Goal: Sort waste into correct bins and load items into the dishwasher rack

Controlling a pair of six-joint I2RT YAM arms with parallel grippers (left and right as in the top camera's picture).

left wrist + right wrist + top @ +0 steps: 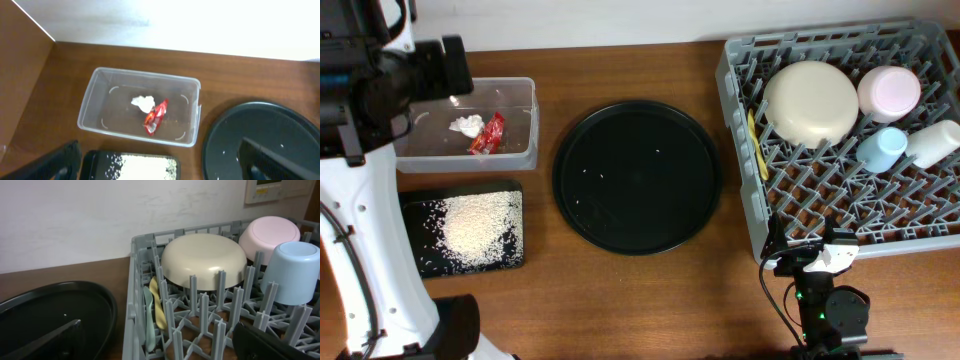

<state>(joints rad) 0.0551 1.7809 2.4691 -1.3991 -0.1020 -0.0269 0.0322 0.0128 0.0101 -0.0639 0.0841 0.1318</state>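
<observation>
A red wrapper [488, 133] and a white tissue scrap [467, 126] lie in the clear tub [523, 92]. Rice [480, 225] is heaped in the shallow black tray [415, 215]. The grey rack [740, 60] holds an upturned cream bowl [810, 102], pink bowl [889, 93], blue cup [881, 148], white cup [932, 143] and, at its left wall, a yellow utensil [157, 305] and a pale blue utensil [149, 315]. My left gripper [160, 161] hangs open high above the tub and black tray. My right gripper [160, 341] stands open and empty at the rack's near left corner.
A large round black tray [638, 178] with a few stray rice grains sits between the bins and the rack. A pale wall runs along the table's far edge. The right arm's base [830, 310] is at the front edge.
</observation>
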